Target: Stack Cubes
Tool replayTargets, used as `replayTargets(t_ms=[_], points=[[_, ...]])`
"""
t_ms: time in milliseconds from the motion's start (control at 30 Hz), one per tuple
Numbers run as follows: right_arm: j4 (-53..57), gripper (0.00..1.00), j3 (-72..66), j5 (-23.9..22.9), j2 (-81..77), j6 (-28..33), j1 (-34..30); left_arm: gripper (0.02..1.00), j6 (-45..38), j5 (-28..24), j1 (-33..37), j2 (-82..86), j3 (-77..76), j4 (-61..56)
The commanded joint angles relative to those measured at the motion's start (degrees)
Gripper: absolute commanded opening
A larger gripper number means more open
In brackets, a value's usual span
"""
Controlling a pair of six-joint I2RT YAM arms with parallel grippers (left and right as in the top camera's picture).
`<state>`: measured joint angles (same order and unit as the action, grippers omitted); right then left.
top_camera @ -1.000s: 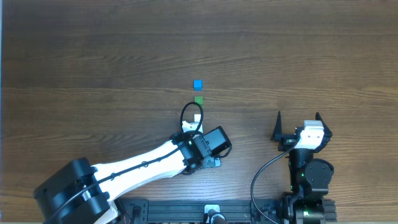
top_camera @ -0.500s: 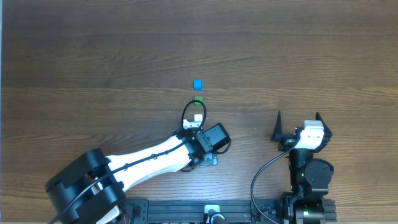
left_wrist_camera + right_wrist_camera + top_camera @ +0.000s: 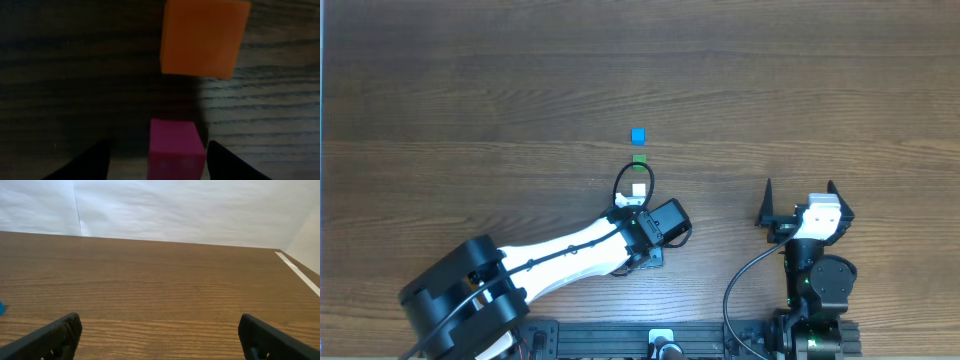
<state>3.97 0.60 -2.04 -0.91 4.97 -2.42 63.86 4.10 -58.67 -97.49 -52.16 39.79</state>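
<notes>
Left wrist view: left gripper [image 3: 159,150] spread wide astride magenta cube [image 3: 176,147], orange cube [image 3: 204,36] just beyond. Right gripper [image 3: 800,186] spread wide, well apart, holding nothing, above desk [image 3: 470,100].

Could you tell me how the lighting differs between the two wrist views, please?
Left wrist view: dim, with deep shadow across much of the table; the orange cube and magenta cube stand out. Right wrist view: bright and evenly lit, no strong shadows on the table.

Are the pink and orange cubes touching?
Apart. The left wrist view shows a strip of bare table between the pink cube and the orange cube.
</notes>
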Motion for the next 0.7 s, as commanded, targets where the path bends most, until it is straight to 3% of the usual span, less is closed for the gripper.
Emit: replayTargets(t_ms=[33,700], points=[[0.2,0.991,-0.3,0.3,0.5,0.2,0.3,0.590,-0.7,0.9,0.3,-1.6,0.3,0.0],[0.2,0.993,-0.3,0.3,0.5,0.3,0.3,0.492,-2.2,-0.2,0.3,-1.8,0.3,-2.4]])
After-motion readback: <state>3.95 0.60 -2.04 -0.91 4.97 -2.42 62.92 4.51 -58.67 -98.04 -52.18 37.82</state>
